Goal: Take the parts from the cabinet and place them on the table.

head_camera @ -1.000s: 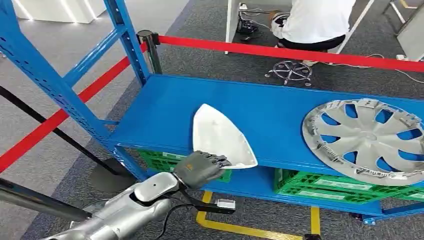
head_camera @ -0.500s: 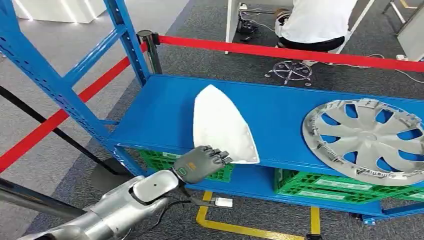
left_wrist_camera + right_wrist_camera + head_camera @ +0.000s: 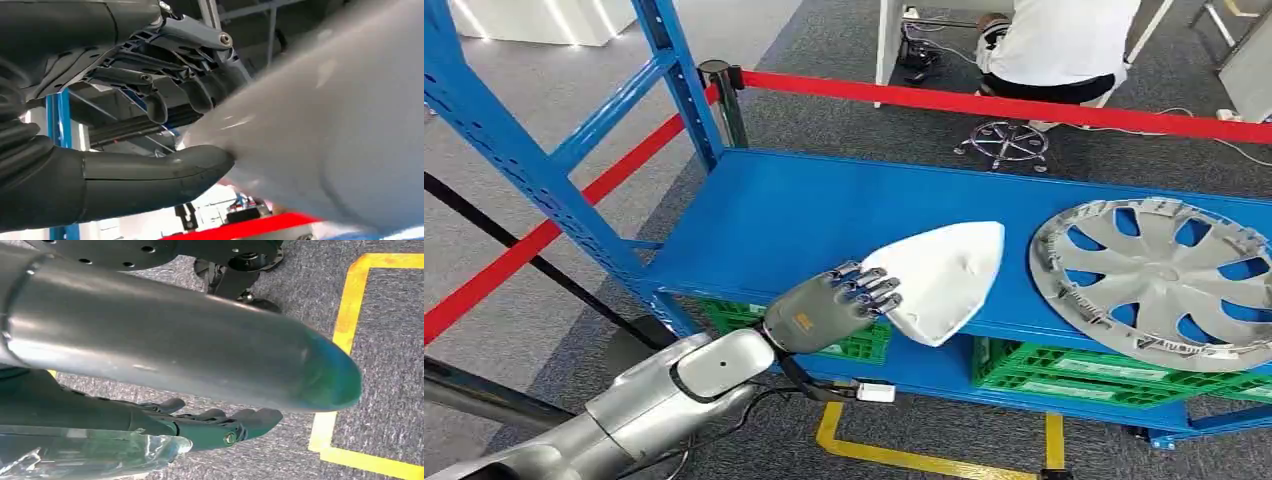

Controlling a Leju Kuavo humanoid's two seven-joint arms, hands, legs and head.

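Gripping the near end of the white part, the left hand is pinching it between thumb and fingers at the near edge of the blue shelf. Its pointed tip is aiming right toward the silver wheel cover lying on the same shelf. Hanging above grey carpet, the right hand is carrying nothing, with fingers slightly apart.

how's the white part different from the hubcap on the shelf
The white part is smooth, solid and pointed like a teardrop; the hubcap is round, silver-grey, with openings between its spokes. The left hand grips the white part at its wide end, which overhangs the shelf front; the hubcap lies flat, untouched. Both sit on the same blue shelf.
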